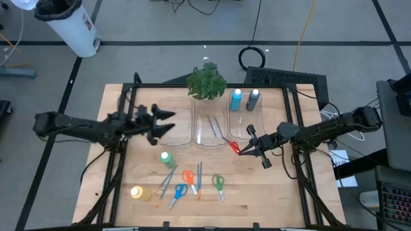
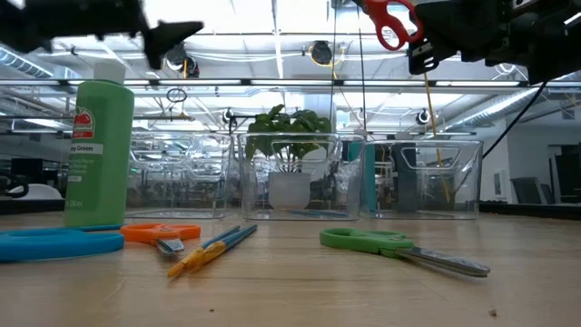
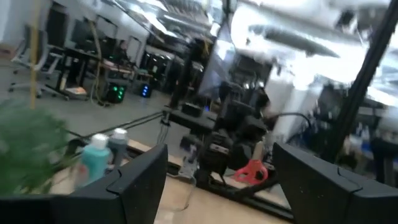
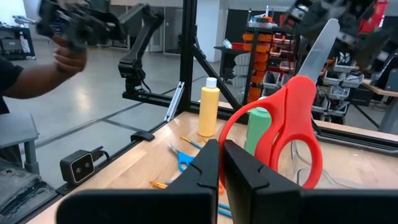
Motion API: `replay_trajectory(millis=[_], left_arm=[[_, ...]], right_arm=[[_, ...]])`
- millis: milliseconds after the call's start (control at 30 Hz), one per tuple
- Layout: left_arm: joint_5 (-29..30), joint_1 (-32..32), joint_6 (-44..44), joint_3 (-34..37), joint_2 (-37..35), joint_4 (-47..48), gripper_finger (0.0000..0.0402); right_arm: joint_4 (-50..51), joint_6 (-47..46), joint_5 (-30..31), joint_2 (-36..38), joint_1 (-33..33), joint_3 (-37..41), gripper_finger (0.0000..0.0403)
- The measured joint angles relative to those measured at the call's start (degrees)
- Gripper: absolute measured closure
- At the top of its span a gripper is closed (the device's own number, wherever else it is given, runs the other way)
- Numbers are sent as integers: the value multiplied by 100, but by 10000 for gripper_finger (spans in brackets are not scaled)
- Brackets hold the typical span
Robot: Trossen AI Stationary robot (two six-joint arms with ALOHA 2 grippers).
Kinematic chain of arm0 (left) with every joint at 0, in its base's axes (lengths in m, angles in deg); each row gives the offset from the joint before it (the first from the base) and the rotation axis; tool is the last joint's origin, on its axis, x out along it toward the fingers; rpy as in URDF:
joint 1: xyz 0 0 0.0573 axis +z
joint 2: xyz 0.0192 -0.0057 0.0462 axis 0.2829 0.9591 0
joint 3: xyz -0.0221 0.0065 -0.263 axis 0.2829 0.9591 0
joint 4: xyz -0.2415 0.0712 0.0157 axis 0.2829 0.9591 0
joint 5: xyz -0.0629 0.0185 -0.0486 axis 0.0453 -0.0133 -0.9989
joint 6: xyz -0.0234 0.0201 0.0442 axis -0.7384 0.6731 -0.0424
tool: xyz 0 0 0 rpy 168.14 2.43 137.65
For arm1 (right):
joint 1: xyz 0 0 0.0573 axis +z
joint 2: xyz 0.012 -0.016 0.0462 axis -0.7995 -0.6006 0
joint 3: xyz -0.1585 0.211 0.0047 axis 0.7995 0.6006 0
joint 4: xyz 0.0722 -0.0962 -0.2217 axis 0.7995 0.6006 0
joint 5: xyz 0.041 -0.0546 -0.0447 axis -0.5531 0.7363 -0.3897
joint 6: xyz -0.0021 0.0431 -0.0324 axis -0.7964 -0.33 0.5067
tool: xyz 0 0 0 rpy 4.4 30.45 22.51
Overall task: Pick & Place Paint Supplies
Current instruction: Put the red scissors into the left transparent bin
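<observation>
The right gripper (image 1: 240, 149), at three o'clock of the table (image 1: 270, 192), is clamped on the red scissors (image 1: 234, 147), blades partly hidden, while the left gripper (image 1: 168, 122) hovers at nine o'clock with fingers apart, empty.

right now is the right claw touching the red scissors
Touching. The right wrist view shows the right claw shut on a handle loop of the red scissors; the low view shows them hanging above the table.

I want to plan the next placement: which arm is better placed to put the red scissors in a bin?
The right arm: its right gripper already holds the red scissors beside the bins. The left gripper is open and empty.
</observation>
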Motion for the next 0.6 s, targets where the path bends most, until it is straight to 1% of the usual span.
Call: replay_trajectory(millis=[200,300,467,600], left_arm=[[-212,-365,842,-1231,1549,-2,107],[-219,-468,1112,-1730,2155,24,107],[-204,-508,1147,-2365,2904,16,107],[-89,-507,1142,-2665,3295,14,107]], right_arm=[[25,-2,1,0,0,0,403],[70,-1,1,0,0,0,403],[181,4,85,0,0,-2,403],[360,72,600,0,2,-2,403]])
